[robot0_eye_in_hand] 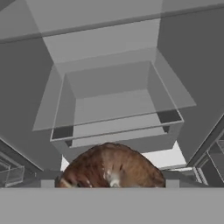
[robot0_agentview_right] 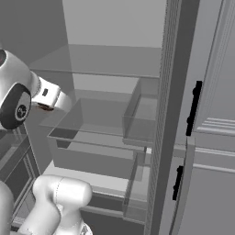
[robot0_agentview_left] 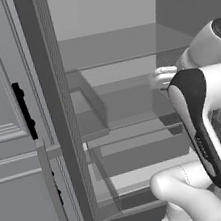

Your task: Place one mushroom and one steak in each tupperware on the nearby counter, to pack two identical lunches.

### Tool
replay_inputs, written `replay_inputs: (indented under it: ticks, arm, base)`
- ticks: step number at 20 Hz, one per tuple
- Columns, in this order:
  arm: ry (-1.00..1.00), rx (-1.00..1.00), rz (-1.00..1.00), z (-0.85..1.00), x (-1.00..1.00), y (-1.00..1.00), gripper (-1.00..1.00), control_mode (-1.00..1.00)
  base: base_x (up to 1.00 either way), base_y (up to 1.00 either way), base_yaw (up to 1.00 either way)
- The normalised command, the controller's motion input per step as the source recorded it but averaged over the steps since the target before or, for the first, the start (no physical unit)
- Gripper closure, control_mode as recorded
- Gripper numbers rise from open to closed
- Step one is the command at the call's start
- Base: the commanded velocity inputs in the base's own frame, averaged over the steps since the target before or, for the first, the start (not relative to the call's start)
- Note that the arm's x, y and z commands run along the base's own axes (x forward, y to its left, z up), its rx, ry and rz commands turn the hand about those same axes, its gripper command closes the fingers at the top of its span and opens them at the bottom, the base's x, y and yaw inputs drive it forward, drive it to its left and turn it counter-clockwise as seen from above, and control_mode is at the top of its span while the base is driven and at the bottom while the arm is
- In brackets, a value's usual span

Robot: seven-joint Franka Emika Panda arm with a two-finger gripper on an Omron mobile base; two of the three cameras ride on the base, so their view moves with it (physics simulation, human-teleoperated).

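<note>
steak (robot0_eye_in_hand: pixel 111 168) | brown, rounded, glossy piece | pale streaks at centre

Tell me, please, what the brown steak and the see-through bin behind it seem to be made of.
Steak: looks organic, a glossy brown piece with reddish mottling and a pale patch. Bin: probably clear plastic or glass, since the shelf edges show through its smooth grey walls.
</note>
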Motion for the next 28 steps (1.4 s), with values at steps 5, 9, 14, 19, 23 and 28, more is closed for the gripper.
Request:
replay_inputs:
  ticks: [5, 9, 14, 19, 23, 28]
  arm:
    - [0.00, 0.00, -0.09, -0.53, -0.95, 0.00, 1.00, -1.00]
    - [0.00, 0.00, -0.07, -0.49, -0.91, 0.00, 1.00, -1.00]
    - [0.07, 0.00, -0.01, -0.02, -0.33, -0.14, 1.00, -1.00]
    - [0.09, 0.00, 0.00, -0.01, 0.16, -0.34, 1.00, -1.00]
    - [0.03, 0.03, 0.00, 0.00, 0.00, 0.00, 1.00, -1.00]
    - [0.00, 0.02, 0.00, -0.02, -0.23, 0.01, 1.00, -1.00]
  base:
    - [0.00, 0.00, 0.00]
    - [0.00, 0.00, 0.00]
    - [0.00, 0.00, 0.00]
    - [0.00, 0.00, 0.00]
    - [0.00, 0.00, 0.00]
    - [0.00, 0.00, 0.00]
